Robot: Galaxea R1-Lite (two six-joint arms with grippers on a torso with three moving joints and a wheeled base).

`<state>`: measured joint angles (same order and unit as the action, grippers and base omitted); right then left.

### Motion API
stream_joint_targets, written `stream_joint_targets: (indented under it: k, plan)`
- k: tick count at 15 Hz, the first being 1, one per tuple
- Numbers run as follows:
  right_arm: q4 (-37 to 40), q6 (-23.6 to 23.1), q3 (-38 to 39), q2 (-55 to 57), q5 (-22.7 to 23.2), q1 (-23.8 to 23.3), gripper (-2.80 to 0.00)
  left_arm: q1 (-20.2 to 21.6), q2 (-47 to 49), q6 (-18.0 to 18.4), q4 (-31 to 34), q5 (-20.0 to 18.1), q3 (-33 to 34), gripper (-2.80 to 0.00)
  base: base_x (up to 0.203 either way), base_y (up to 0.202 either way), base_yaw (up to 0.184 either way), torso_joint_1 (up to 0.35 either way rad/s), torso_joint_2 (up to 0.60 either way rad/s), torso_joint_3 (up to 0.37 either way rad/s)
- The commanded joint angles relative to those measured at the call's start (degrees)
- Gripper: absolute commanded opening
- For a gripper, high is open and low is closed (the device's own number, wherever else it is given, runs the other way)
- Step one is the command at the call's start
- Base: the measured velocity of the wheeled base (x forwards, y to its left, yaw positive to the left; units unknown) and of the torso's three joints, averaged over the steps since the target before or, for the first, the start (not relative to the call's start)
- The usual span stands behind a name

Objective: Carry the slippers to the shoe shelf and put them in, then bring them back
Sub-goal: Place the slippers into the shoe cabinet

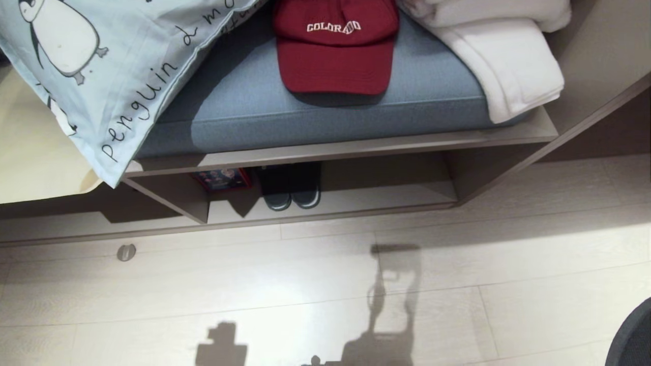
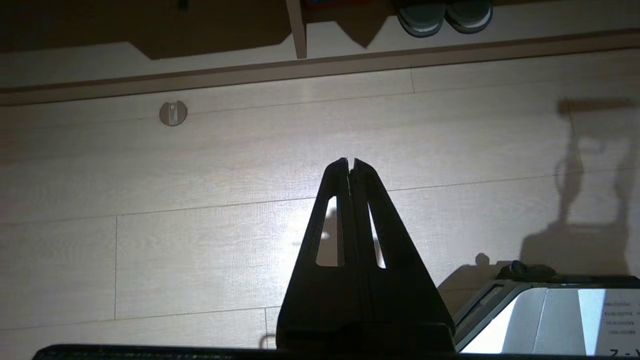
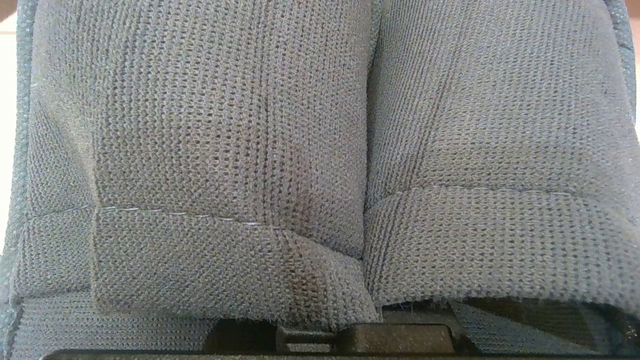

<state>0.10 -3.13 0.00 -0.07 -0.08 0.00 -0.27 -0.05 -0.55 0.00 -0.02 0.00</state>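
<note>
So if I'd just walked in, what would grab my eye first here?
Probably the dark red Colorado cap lying on the blue-grey bench cushion, with a penguin-print pillow to its left and folded white towels to its right. In the shoe shelf below stands a dark pair of shoes. The right wrist view is filled with the grey-blue slippers.

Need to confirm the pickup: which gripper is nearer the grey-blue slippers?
Right. The slippers fill the right wrist view, pressed up against the right gripper. The left gripper hangs shut over bare floor, apart from them.
</note>
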Motion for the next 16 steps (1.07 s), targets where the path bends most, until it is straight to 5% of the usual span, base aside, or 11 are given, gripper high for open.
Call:
stream_joint_targets:
  k: [1, 16]
  plan:
    - [-0.01, -0.03, 0.09, -0.10, -0.01, 0.00, -2.80, 0.08, 0.05, -0.07, 0.00, 0.10, 0.09, -2.80, 0.000, 0.000, 0.000, 0.005, 0.00, -0.194]
    - [0.17, -0.29, 0.00, -0.01, 0.08, 0.00, -2.80, 0.00, 0.05, -0.07, 0.00, 0.02, 0.09, -2.80, 0.000, 0.000, 0.000, 0.002, 0.00, -0.197]
